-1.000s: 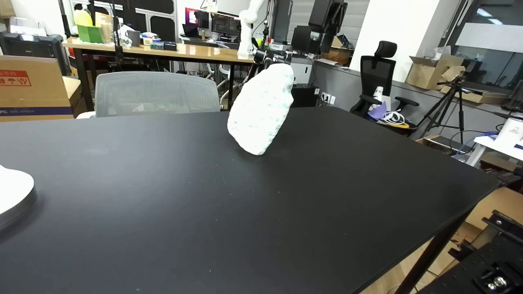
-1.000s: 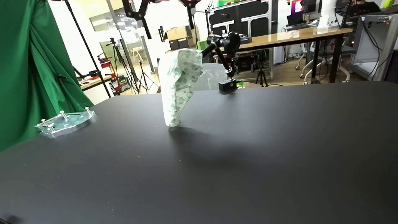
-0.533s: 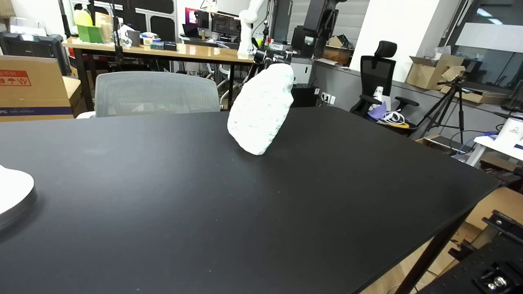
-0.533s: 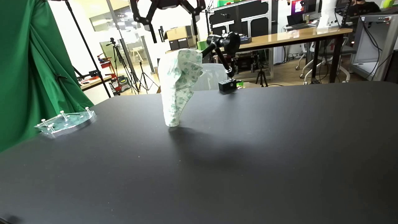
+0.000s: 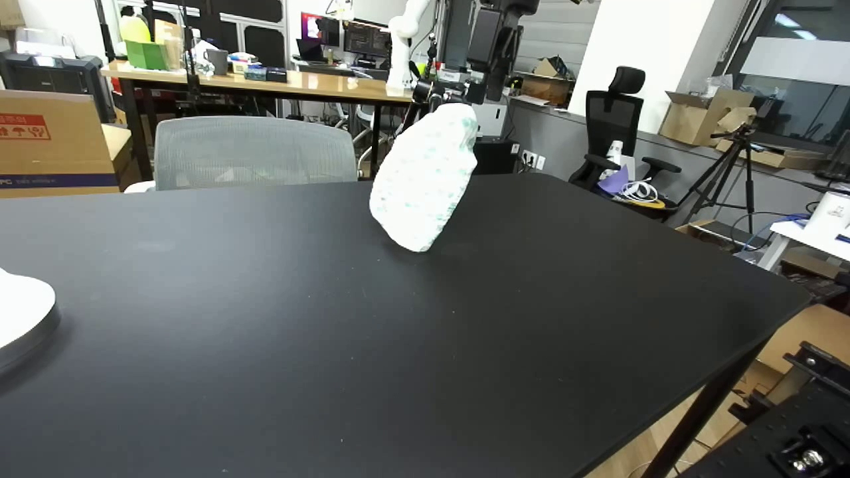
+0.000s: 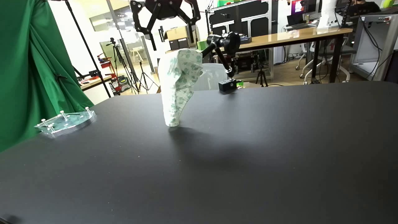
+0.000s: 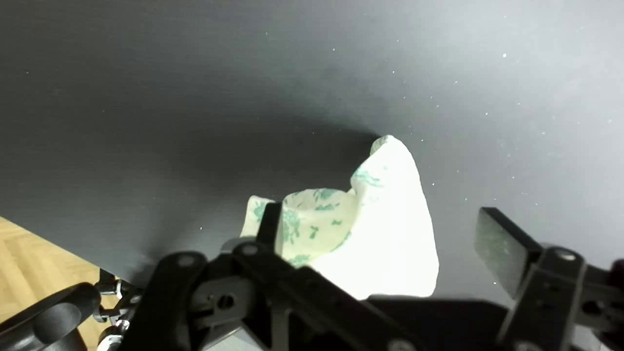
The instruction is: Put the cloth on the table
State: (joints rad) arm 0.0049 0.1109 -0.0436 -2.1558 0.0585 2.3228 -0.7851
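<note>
Some little way above the cloth [image 6: 180, 84], hovering with gripper [image 6: 173, 45] spread (grasping nothing), possibly risking crumpling it if descending off-centre.

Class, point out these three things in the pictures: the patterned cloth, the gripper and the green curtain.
Patterned cloth [image 5: 424, 178], in an exterior view: the middle of its broad side.
Gripper [image 6: 173, 45], in an exterior view: midway between its parted fingertips.
Green curtain [image 6: 32, 74], in an exterior view: the middle of its folds.

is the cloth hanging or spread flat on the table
Hanging, apparently from the black jointed stand: both exterior views show the cloth standing tall above the table, not flat.
</note>
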